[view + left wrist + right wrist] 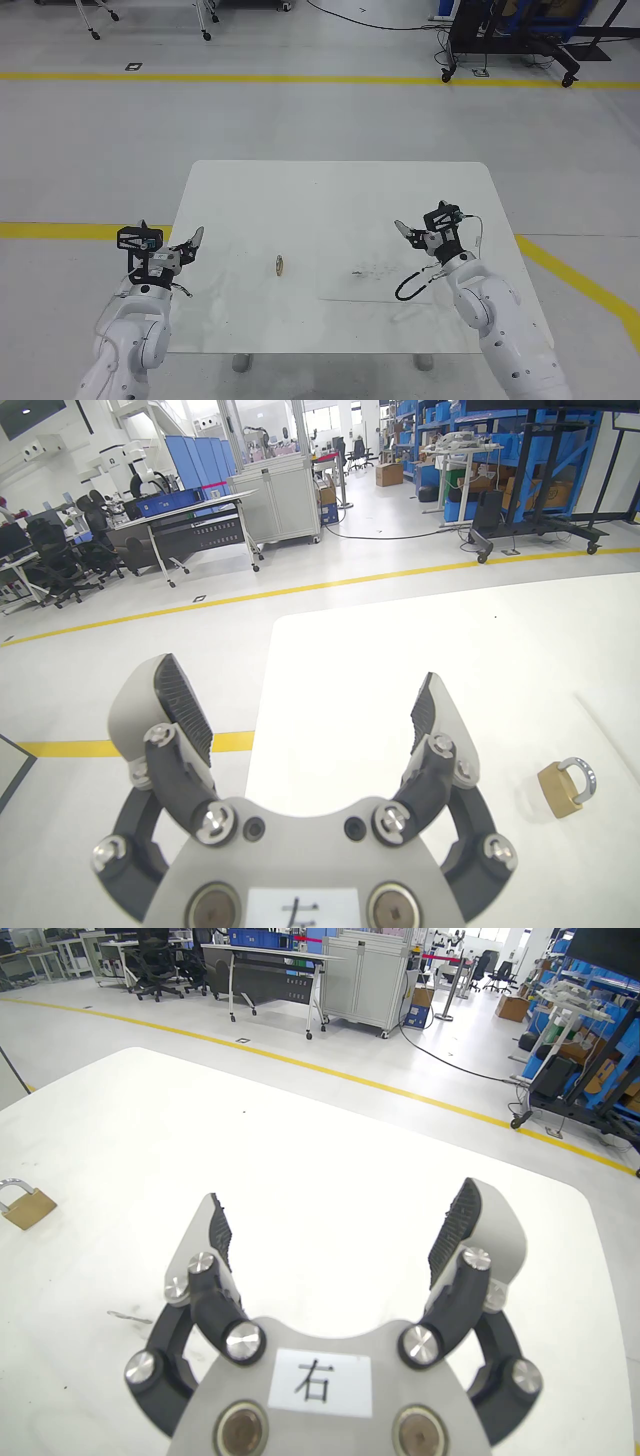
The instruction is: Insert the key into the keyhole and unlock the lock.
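Note:
A small brass padlock (280, 264) with a silver shackle lies on the white table (330, 190), slightly left of centre near the front. It also appears in the left wrist view as the padlock (564, 788) and in the right wrist view as the padlock (22, 1205). A thin silver key (360, 271) lies flat to its right; the right wrist view shows this key (127, 1317) beside my right gripper. My left gripper (180, 246) (300, 680) hovers open over the table's left edge, empty. My right gripper (415, 235) (342, 1193) is open and empty, right of the key.
The table has rounded corners, and its front edge is close to both arms. Yellow floor lines (300, 77) run behind the table and past its sides. Wheeled racks (520, 40) and desks stand far back on the floor.

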